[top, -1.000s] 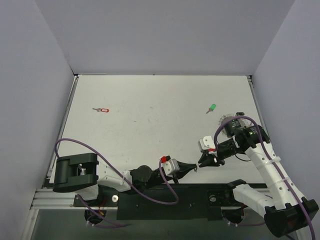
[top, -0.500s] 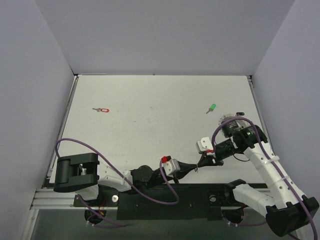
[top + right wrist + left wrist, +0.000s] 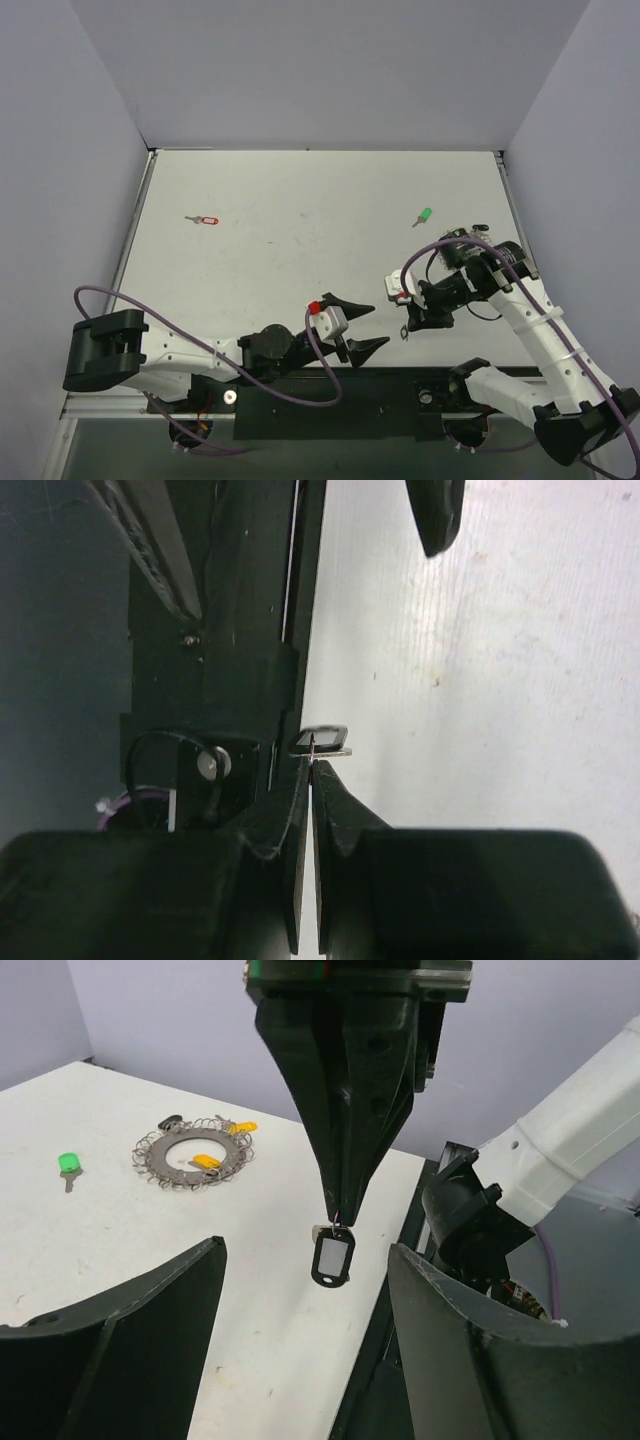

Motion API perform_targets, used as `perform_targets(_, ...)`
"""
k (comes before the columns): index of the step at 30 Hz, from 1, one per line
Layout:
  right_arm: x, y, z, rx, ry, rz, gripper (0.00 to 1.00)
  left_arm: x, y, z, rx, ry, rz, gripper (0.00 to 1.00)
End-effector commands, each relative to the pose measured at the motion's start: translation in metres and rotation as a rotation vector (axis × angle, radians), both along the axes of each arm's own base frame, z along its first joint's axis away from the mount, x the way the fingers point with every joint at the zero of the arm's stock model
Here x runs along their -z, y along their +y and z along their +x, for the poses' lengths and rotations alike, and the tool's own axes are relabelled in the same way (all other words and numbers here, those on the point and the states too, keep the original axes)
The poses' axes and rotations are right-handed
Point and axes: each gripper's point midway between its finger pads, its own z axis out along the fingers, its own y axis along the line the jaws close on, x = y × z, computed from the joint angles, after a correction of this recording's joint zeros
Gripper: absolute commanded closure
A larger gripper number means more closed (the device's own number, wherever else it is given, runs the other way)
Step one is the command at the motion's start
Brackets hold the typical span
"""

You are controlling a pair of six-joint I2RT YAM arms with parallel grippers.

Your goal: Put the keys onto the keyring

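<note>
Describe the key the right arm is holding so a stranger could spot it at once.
At the table's near edge, the right gripper points down, shut. A key dangles from its tips, clear of the surface. Its head is black with a pale window; the green key and red key lie flat farther back.

Top external: fixed, high behind the arm bases, facing down and forward. It is far off, with the whole white tabletop (image 3: pixel 300 240) in frame.

Left wrist: low by the near edge, facing across at the right gripper (image 3: pixel 340 1215), which is close ahead. The left gripper (image 3: pixel 378 324) frames the bottom.

Right wrist: very near, sighting along its own fingers to the table edge.

Shared by all three: silver key with a black plastic head (image 3: pixel 333 1258).

Shared by top and left wrist: spiky silver metal keyring (image 3: pixel 195 1155), green-headed key (image 3: pixel 67 1165).
</note>
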Motion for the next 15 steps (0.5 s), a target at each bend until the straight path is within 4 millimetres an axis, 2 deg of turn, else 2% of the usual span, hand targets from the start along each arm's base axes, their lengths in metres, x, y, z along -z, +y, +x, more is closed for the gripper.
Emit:
perform_targets(1,0.0,-0.02,-0.006,0.066,0.105,-0.175,1.0,0.011,-0.002,0.003,-0.02,0.019,0.143,0.24)
perform_targets(3,0.0,-0.023,-0.003,0.082,0.125,-0.217,1.0,0.009,-0.007,0.002,-0.009,0.012,0.143,0.25)
perform_targets(8,0.002,-0.025,-0.001,0.097,0.166,-0.276,1.0,0.004,-0.033,0.002,0.008,-0.013,0.131,0.42)
perform_targets(15,0.004,-0.024,-0.002,0.094,0.171,-0.278,1.0,-0.007,-0.056,0.01,-0.023,-0.055,0.087,0.53)
